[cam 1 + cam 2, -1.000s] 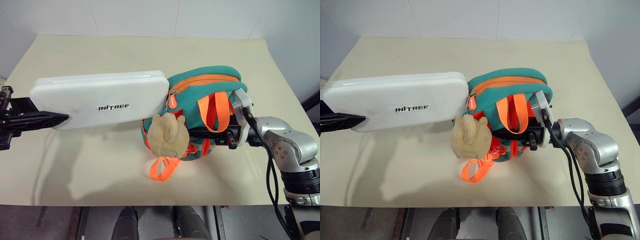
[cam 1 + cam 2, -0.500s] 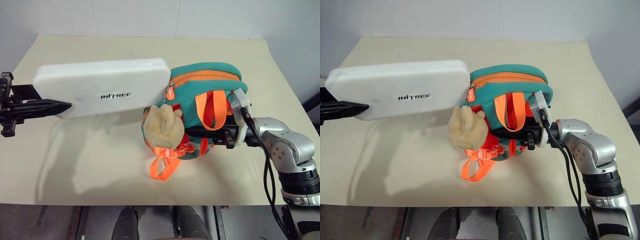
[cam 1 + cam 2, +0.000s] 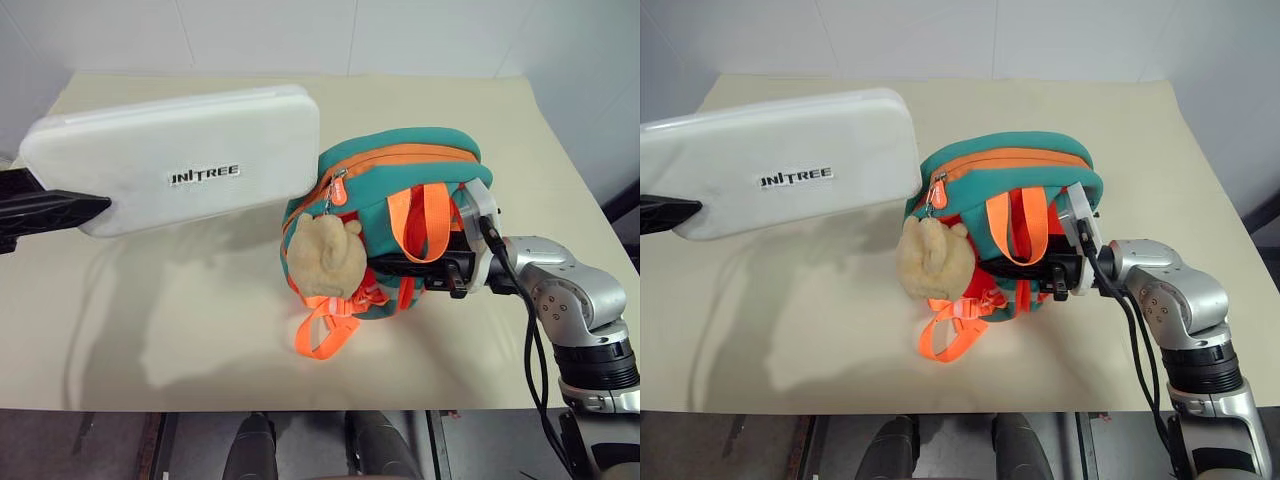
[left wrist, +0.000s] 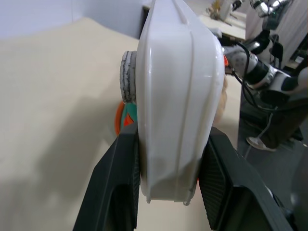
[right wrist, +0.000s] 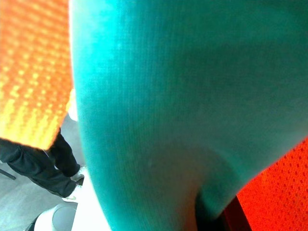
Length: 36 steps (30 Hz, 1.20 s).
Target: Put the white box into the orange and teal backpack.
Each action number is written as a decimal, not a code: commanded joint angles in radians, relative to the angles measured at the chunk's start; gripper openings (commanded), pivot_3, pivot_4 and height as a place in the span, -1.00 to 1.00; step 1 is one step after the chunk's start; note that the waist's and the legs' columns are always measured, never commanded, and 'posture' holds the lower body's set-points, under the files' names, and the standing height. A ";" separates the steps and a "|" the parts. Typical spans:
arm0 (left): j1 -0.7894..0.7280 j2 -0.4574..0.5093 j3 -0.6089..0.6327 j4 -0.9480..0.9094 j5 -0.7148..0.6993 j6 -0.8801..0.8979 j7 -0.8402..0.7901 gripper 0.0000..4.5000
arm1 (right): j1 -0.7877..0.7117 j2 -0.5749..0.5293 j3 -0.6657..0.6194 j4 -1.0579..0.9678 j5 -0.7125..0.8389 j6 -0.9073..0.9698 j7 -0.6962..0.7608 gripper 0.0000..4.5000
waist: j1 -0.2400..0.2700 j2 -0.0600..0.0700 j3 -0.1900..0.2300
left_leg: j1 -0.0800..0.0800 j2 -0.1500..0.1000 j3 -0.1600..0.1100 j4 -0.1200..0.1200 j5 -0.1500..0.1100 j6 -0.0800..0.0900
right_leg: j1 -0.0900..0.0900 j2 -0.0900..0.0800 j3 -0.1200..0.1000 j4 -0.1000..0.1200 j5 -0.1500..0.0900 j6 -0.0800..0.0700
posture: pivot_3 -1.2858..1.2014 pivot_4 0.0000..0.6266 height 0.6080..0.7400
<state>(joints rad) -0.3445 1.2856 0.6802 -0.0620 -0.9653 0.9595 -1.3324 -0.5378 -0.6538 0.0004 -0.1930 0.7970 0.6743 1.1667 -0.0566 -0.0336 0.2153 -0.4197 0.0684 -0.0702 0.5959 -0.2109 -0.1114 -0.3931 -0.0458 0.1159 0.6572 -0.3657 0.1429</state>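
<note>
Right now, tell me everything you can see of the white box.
The flat white hard-looking rectangular box has rounded corners, a ridged seam around its edge and dark UNITREE lettering on its top face. It hangs above the beige table, roughly level, clamped at one short end by the left pincer. Its free end sits beside the orange and teal fabric backpack.

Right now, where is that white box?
The white box hangs above the table's left side, clamped in the left gripper, its far end beside the orange and teal backpack.

We are seeing the white box (image 3: pixel 175 160) looking like smooth, faintly glossy plastic, the orange and teal backpack (image 3: pixel 400 170) like matt woven cloth, its toy (image 3: pixel 322 256) plush.
</note>
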 commanded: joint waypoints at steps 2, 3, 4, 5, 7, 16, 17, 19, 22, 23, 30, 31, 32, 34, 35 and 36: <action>0.005 0.078 0.045 0.026 0.025 -0.008 -0.068 -0.42 | -0.004 0.007 -0.013 -0.009 -0.001 -0.013 0.005 -1.00 | -0.001 0.000 0.000 | 0.000 0.000 0.000 0.000 0.000 0.000 | 0.000 0.000 0.000 0.000 0.000 0.000 | 0.03 -0.52 1.00; 0.010 0.090 0.040 0.028 0.031 -0.008 -0.085 -0.42 | -0.004 0.009 -0.012 -0.007 -0.003 -0.014 0.006 -1.00 | -0.002 0.000 0.000 | 0.000 0.000 0.000 0.000 0.000 0.000 | 0.000 0.000 0.000 0.000 0.000 0.000 | 0.03 -0.52 1.00; 0.016 0.103 0.036 0.030 0.039 -0.007 -0.103 -0.42 | -0.004 0.010 -0.011 -0.005 -0.005 -0.016 0.008 -1.00 | -0.002 0.000 0.000 | 0.000 0.000 0.000 0.000 0.000 0.000 | 0.000 0.000 0.000 0.000 0.000 0.000 | 0.03 -0.52 1.00; 0.022 0.119 0.032 0.034 0.049 -0.010 -0.122 -0.42 | -0.005 0.011 -0.011 -0.005 -0.005 -0.017 0.009 -1.00 | -0.002 0.000 0.000 | 0.000 0.000 0.000 0.000 0.000 0.000 | 0.000 0.000 0.000 0.000 0.000 0.000 | 0.03 -0.52 1.00; 0.027 0.145 0.024 0.046 0.065 -0.016 -0.152 -0.42 | -0.006 0.015 -0.010 -0.002 -0.008 -0.018 0.011 -1.00 | -0.002 0.000 0.000 | 0.000 0.000 0.000 -0.001 0.000 0.000 | -0.001 0.000 0.000 0.000 0.000 0.000 | 0.03 -0.52 1.00; 0.025 0.192 -0.038 0.075 0.155 -0.107 -0.202 -0.42 | -0.003 0.033 -0.006 0.004 -0.021 -0.030 0.016 -1.00 | -0.002 0.000 0.000 | 0.000 0.000 0.000 -0.001 0.000 0.000 | -0.001 0.000 0.000 0.000 0.000 0.000 | 0.03 -0.52 1.00; 0.020 0.192 -0.048 0.078 0.166 -0.124 -0.195 -0.42 | -0.001 0.034 -0.007 0.003 -0.021 -0.030 0.016 -1.00 | -0.002 0.000 0.000 | 0.000 0.000 0.000 -0.001 0.000 0.000 | -0.001 0.000 0.000 0.000 0.000 0.000 | 0.03 -0.52 1.00; 0.013 0.191 -0.059 0.085 0.179 -0.145 -0.190 -0.42 | 0.003 0.035 -0.009 -0.001 -0.020 -0.030 0.015 -1.00 | -0.002 0.000 0.000 | 0.000 0.000 0.000 -0.001 0.000 0.000 | -0.001 0.000 0.000 0.000 0.000 0.000 | 0.03 -0.52 1.00; -0.023 0.183 -0.084 0.089 0.171 -0.162 -0.173 -0.42 | 0.012 0.034 -0.015 -0.010 -0.012 -0.026 0.016 -1.00 | -0.002 0.000 0.000 | 0.000 0.000 0.000 -0.001 0.000 0.000 | -0.001 0.000 0.000 0.000 0.000 0.000 | 0.03 -0.52 1.00; -0.035 0.179 -0.093 0.087 0.165 -0.161 -0.169 -0.42 | 0.013 0.033 -0.016 -0.012 -0.012 -0.026 0.016 -1.00 | -0.001 0.000 0.000 | 0.000 0.000 0.000 -0.001 0.000 0.000 | -0.001 0.000 0.000 0.000 0.000 0.000 | 0.03 -0.52 1.00; -0.125 0.152 -0.192 0.061 0.146 -0.171 -0.170 -0.42 | 0.003 0.041 -0.012 -0.033 -0.001 -0.019 0.011 -1.00 | -0.002 0.000 0.000 | 0.000 0.000 0.000 0.000 0.000 0.000 | -0.001 0.000 0.000 0.001 0.000 0.000 | 0.03 -0.52 1.00; -0.140 0.151 -0.215 0.059 0.150 -0.179 -0.174 -0.42 | 0.001 0.043 -0.011 -0.035 0.000 -0.019 0.010 -1.00 | -0.002 0.000 0.000 | 0.000 0.000 0.000 0.000 0.000 0.000 | -0.001 0.000 0.000 0.001 0.000 0.000 | 0.03 -0.52 1.00; -0.163 0.146 -0.241 0.057 0.153 -0.185 -0.172 -0.42 | -0.001 0.044 -0.010 -0.036 0.000 -0.018 0.009 -1.00 | -0.001 0.000 0.000 | 0.000 0.000 0.000 0.000 0.000 0.000 | -0.001 0.000 0.000 0.002 0.000 0.000 | 0.03 -0.52 1.00; -0.198 0.139 -0.277 0.060 0.160 -0.195 -0.167 -0.42 | -0.002 0.046 -0.009 -0.038 0.000 -0.018 0.008 -1.00 | 0.000 0.000 0.000 | 0.000 0.000 0.000 0.000 0.000 0.000 | -0.001 0.000 0.000 0.002 0.000 0.000 | 0.03 -0.52 1.00; -0.211 0.137 -0.292 0.063 0.165 -0.200 -0.169 -0.42 | -0.002 0.046 -0.009 -0.039 0.000 -0.017 0.008 -1.00 | 0.000 0.000 0.000 | 0.000 0.000 0.000 0.001 0.000 0.000 | -0.001 0.000 0.000 0.002 0.000 0.000 | 0.03 -0.52 1.00; -0.221 0.138 -0.306 0.065 0.169 -0.205 -0.175 -0.42 | -0.002 0.047 -0.009 -0.039 -0.001 -0.017 0.007 -1.00 | -0.001 0.000 0.000 | 0.000 0.000 0.000 0.001 0.000 0.000 | -0.001 0.000 0.000 0.002 0.000 0.000 | 0.03 -0.52 1.00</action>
<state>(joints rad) -0.5389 1.4202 0.3762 0.0127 -0.7907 0.7762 -1.4953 -0.5319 -0.6098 -0.0035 -0.1969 0.7821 0.6564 1.1739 -0.0571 -0.0332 0.2154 -0.4197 0.0684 -0.0700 0.5964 -0.2107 -0.1113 -0.3937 -0.0453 0.1160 0.6592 -0.3659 0.1426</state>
